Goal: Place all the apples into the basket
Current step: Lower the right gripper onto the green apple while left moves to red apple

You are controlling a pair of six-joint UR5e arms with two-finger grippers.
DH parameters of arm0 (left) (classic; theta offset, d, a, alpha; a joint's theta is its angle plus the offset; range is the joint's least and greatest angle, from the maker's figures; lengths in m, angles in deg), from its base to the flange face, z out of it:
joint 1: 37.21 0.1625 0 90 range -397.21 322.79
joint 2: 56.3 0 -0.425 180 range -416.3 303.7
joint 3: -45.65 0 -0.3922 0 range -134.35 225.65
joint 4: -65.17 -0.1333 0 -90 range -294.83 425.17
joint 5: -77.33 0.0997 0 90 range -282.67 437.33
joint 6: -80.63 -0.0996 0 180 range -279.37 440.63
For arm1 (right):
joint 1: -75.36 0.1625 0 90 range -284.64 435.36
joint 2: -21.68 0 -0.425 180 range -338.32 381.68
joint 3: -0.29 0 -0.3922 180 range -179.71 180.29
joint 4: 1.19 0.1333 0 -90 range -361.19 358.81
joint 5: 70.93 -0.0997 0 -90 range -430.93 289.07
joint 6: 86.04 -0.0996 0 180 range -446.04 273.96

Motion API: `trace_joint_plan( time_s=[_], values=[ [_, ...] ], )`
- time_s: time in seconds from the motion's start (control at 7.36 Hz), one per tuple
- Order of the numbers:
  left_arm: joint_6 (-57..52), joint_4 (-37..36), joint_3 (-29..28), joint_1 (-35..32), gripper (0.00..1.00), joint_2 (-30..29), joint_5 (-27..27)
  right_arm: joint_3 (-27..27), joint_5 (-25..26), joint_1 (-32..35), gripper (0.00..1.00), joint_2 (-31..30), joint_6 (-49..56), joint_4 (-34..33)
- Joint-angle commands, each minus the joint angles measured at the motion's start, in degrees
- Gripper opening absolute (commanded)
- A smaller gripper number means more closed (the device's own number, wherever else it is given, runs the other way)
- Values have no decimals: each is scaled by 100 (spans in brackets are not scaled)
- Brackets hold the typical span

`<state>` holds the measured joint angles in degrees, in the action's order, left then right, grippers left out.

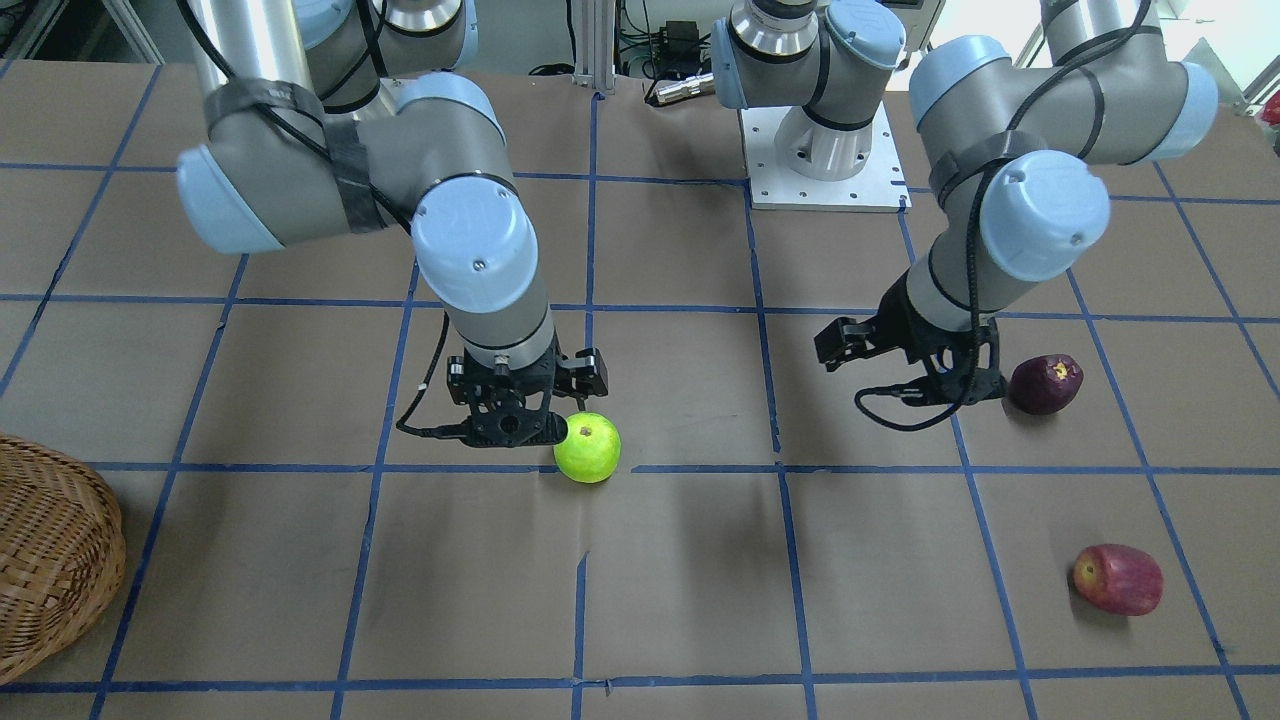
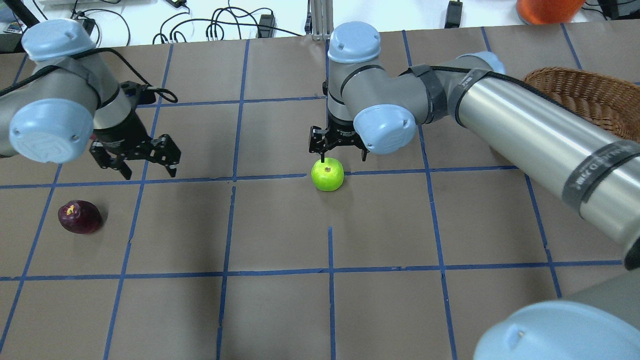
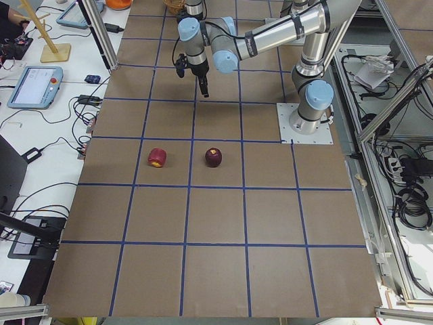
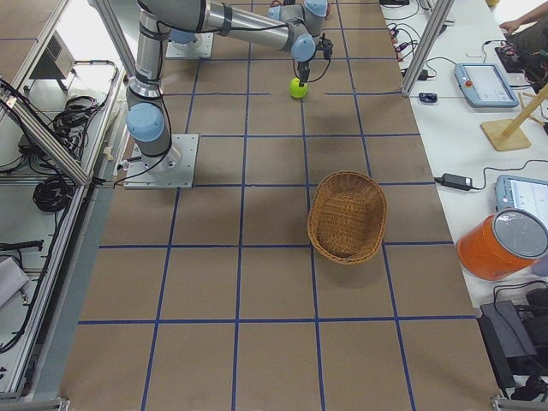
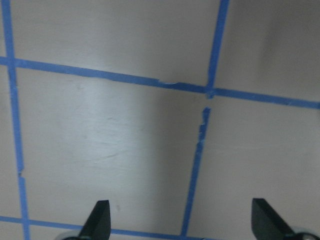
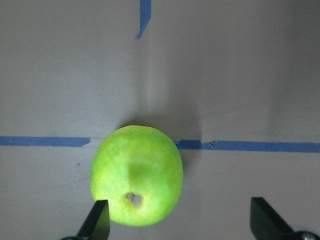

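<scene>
While the bright lime-green apple sits on a blue tape line in the middle of the tabletop, the right fingers hang spread wide just above it, gripping nothing. The left fingers, equally wide and empty, hover near the dark purple-maroon apple. The red, pink-streaked apple lies farther out on that side. The round light-brown wicker basket stands well apart, towards the robot's right end.

Lighting is bright and even, apparently from overhead fixtures. The green apple casts a short, soft shadow on the desk; broader, diffuse arm shadows lie just beside the apple. Beyond it, the front-facing view's top edge is overexposed. Both wrist views are slightly soft, with pale glare on the paper.
</scene>
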<state>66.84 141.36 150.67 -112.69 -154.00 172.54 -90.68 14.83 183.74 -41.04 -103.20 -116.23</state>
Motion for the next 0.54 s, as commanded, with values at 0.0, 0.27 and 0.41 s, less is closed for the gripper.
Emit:
trace_joint_plan(
  time_s=[0.0, 0.27, 0.41],
  values=[
    [-1839, -707, 133, 1163, 100, -169, 314, -8, -76, 104, 100, 339, -191, -309],
    [-2452, -930, 150, 1614, 100, -398, 288, -25, -252, 113, 100, 453, -209, -518],
    [-2714, -974, 325, 1677, 100, -408, 331, -34, -270, 139, 100, 532, -296, -528]
  ],
)
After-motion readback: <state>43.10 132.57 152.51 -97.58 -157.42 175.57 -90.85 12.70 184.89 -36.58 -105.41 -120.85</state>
